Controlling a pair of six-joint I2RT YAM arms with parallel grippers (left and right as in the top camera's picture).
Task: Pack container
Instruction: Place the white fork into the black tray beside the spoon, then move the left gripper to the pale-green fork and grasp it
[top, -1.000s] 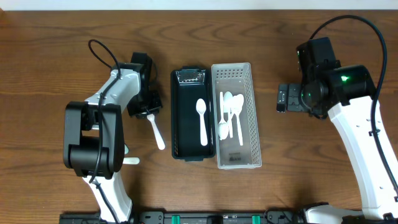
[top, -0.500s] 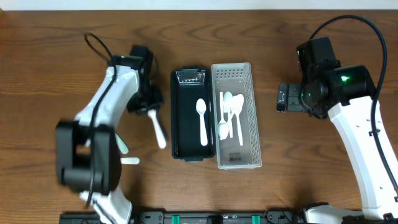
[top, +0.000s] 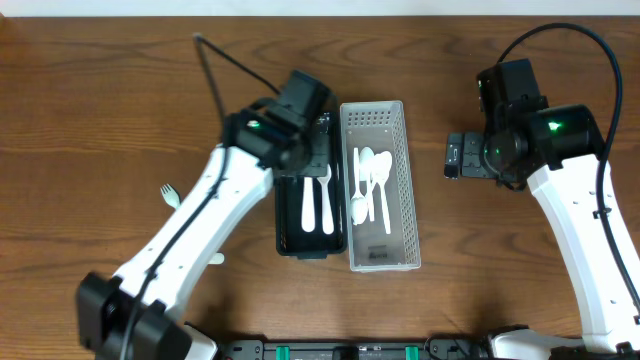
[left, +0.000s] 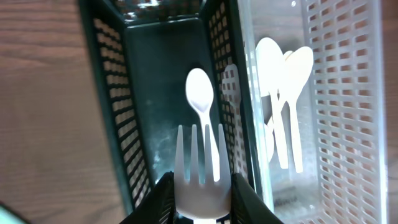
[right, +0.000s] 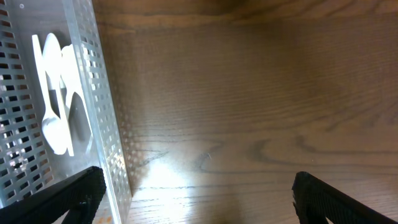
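Observation:
My left gripper (top: 305, 168) is shut on a white plastic fork (left: 200, 163), tines forward, held over the black container (top: 284, 200). The fork's handle (top: 308, 207) trails towards the front. In the left wrist view a white spoon (left: 199, 93) lies on the black container's floor (left: 155, 93), just past the tines. The white perforated basket (top: 400, 150) next to it holds several white spoons (top: 370, 185), also seen in the left wrist view (left: 283, 93). My right gripper (right: 199, 199) is open and empty above bare wood, right of the basket (right: 93, 93); it also shows in the overhead view (top: 456, 158).
A pale green fork (top: 168, 193) lies on the table left of the black container. A small white piece (top: 211, 258) lies nearer the front left. The two containers stand side by side, touching, in the middle of the wooden table.
My left arm swung right, carrying the white fork from the table left of the black container to above its inside. The right arm has not moved.

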